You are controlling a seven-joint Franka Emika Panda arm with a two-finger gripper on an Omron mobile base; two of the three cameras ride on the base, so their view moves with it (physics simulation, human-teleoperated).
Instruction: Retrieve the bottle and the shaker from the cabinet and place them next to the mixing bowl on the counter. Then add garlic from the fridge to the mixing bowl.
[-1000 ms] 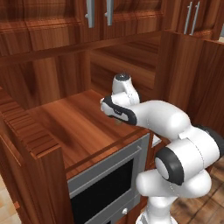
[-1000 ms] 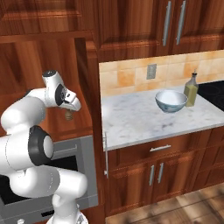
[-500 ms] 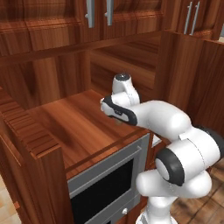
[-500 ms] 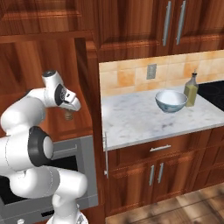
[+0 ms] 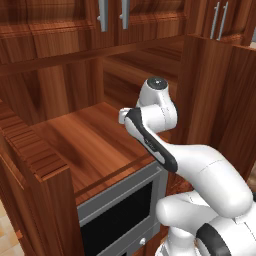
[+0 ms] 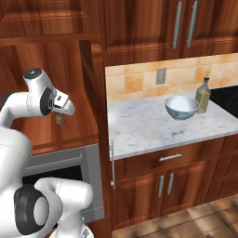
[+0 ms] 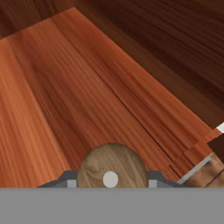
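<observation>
The shaker [image 7: 112, 169], a small brown wooden cylinder seen from above, sits between my gripper's [image 7: 112, 183] two fingertips [image 7: 70, 181], which are shut on its sides. In the right base view the shaker [image 6: 59, 120] hangs under my hand, at the cabinet's wood shelf [image 6: 69, 132]. My arm reaches into the cabinet recess [image 5: 85, 140] and hides the shaker in the left base view. The bottle [image 6: 202, 95] of yellow-olive liquid stands right beside the pale mixing bowl [image 6: 181, 107] on the white marble counter [image 6: 144, 128]. The garlic and the fridge are out of view.
A steel oven [image 5: 120, 210] sits under the cabinet shelf. The cabinet's side wall [image 6: 96, 93] stands between the shelf and the counter. Wall doors with steel bar handles [image 6: 176, 23] hang above. A dark cooktop [image 6: 228, 95] lies at the counter's far right.
The fingers have closed in on the shaker. The arm has moved in the recess.
</observation>
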